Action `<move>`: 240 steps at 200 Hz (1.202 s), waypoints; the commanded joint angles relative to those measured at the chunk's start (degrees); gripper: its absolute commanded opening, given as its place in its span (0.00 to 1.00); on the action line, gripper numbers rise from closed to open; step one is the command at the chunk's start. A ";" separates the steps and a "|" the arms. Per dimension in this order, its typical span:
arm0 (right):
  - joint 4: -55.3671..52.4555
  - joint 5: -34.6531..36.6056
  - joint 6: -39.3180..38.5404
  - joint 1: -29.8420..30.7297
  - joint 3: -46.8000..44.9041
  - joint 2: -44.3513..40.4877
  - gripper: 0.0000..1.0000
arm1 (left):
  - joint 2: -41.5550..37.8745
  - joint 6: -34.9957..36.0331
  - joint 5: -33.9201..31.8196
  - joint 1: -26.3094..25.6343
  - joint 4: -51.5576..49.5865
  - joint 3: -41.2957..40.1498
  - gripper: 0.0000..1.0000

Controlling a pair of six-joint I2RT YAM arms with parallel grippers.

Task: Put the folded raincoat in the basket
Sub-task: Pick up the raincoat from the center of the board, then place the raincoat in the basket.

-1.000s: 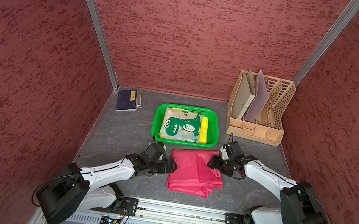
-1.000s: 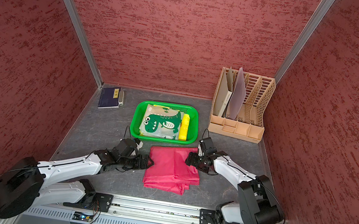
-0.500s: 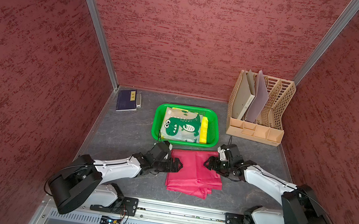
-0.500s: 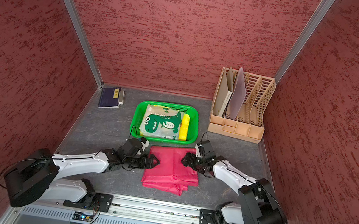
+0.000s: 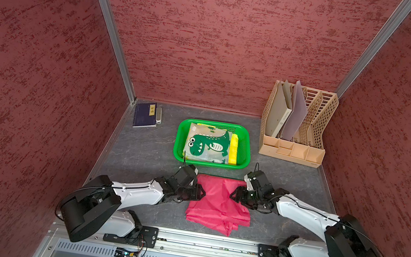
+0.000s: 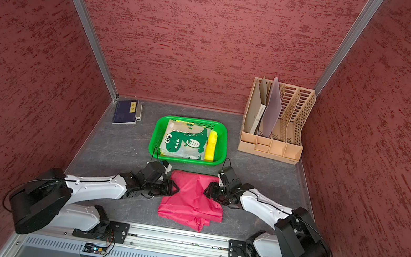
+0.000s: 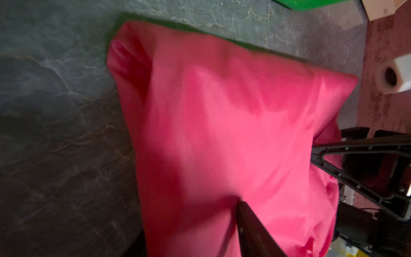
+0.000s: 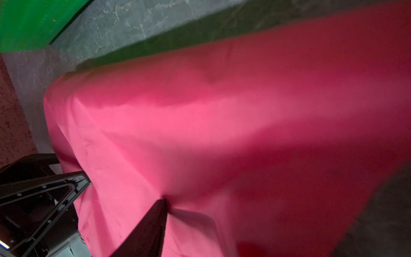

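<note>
1. reaches further inward with both arms than a second ago; sets the left end effector (image 5: 201,192) and the right end effector (image 5: 234,194) over the two side edges of the raincoat (image 5: 217,208) rather than just beside them.
2. narrows both sets of jaws from wide to partly closed over that second. in the left wrist view, shows one finger (image 7: 251,227) lying on the pink fabric, the other hidden beneath it. in the right wrist view, shows the same, with the cloth puckering at the fingertip (image 8: 155,218). cannot tell whether either pinch is finished or the fabric truly held.
3. draws the raincoat in at the waist between the two end effectors and seems to tent its far part a little, with shadow under the far edge in both wrist views. leaves the near, layered corner flat on the bench (image 5: 139,158).
4. keeps the raincoat outside the basket (image 5: 179,142), just in front of its near wall and apparently not touching it.
5. leaves the basket where it was, already carrying a dinosaur-print pack (image 5: 208,145) and a yellow item (image 5: 233,150).
6. points to a two-sided grasp in hand, with the lift and the carry over the near wall not yet done. probably calls for an even hold on both sides so the fold does not slide open.
</note>
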 commanded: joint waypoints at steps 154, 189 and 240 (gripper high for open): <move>-16.89 8.73 3.55 9.69 13.72 -13.04 0.00 | -25.48 -1.16 -12.27 -4.35 -21.02 7.44 0.00; -22.82 10.50 2.11 9.91 22.41 -13.18 0.00 | -27.85 1.13 -15.95 -4.27 -27.15 13.56 0.00; -22.94 2.11 -7.39 4.08 39.63 0.95 0.00 | -19.15 6.58 -12.19 7.00 -29.98 25.40 0.00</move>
